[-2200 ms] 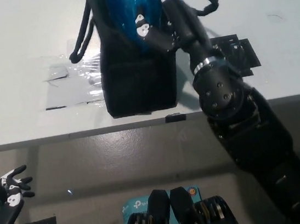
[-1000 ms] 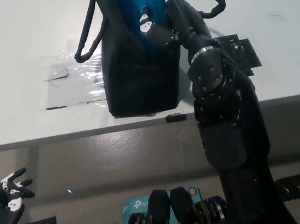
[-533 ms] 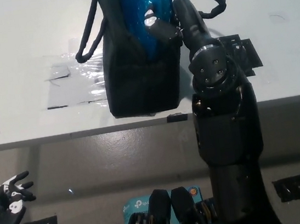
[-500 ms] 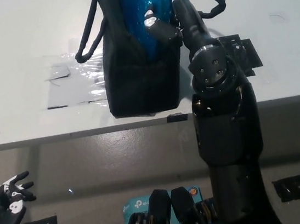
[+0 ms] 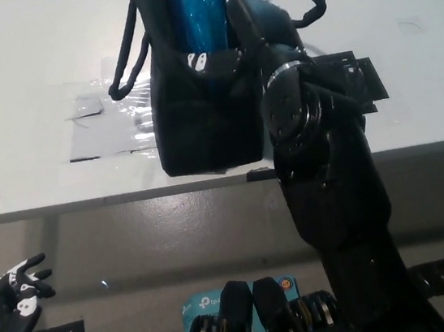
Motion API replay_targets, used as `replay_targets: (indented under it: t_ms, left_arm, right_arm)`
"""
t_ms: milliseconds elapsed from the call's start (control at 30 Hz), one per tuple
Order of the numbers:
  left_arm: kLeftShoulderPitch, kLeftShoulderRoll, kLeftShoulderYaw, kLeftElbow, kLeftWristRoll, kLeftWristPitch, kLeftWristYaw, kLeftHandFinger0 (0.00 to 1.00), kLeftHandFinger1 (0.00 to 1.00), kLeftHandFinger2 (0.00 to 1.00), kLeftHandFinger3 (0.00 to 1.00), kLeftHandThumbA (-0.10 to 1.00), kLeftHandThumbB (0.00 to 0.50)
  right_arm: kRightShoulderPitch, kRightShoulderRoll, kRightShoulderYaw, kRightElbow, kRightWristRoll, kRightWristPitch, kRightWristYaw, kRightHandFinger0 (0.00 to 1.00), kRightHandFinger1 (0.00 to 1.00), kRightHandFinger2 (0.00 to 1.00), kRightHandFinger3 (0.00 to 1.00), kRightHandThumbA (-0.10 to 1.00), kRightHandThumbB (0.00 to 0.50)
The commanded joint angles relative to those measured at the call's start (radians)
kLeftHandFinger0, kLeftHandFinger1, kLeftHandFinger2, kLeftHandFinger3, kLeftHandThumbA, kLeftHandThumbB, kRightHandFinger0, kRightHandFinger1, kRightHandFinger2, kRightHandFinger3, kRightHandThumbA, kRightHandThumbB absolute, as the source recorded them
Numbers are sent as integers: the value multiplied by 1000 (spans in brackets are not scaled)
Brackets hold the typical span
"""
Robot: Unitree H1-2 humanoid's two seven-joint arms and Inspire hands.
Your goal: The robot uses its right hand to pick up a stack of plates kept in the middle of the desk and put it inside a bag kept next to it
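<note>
Your black right hand [image 5: 212, 57] sits at the mouth of the black bag [image 5: 206, 111] standing on the white table [image 5: 22, 78], its fingers hidden so you cannot tell their grip, blue plates [image 5: 200, 9] inside the bag, while the left hand [image 5: 11, 304] rests low, fingers spread.

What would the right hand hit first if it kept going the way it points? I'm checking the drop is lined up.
The right hand points down into the black bag, beside the blue wrapped stack. Going on, it would probably meet the bag's inside or floor first, though depth is unclear.
</note>
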Motion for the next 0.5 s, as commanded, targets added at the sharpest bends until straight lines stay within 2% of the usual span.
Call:
replay_targets:
  t_ms: [0,133,167,233,333,467]
  left_arm:
    - [2,24,0,-9,1,-27,-16,634,735,791,1000,-100,435]
    - [3,24,1,-8,-3,-28,-18,628,730,782,1000,-100,453]
    - [3,23,1,-9,-1,-30,-17,628,726,781,1000,-100,440]
    - [4,22,1,-11,-3,-23,-16,630,728,783,1000,-100,436]
    - [19,18,-1,-11,-2,-31,-18,644,736,807,1000,-100,449]
    - [18,18,-2,-10,3,-28,-14,643,731,798,1000,-100,451]
  right_arm:
    - [-45,-4,52,-76,-181,7,45,1000,1000,1000,1000,943,500]
    - [-52,-23,75,-112,-184,7,37,1000,1000,1000,1000,944,500]
    - [-57,-39,92,-122,-193,7,42,1000,1000,1000,1000,991,500]
    - [-57,-46,100,-135,-189,7,28,1000,1000,1000,1000,971,499]
    - [-42,-53,122,-148,-180,7,6,1000,1000,1000,1000,889,409]
    - [-43,-78,141,-144,-133,7,-36,1000,1000,1000,1000,860,359]
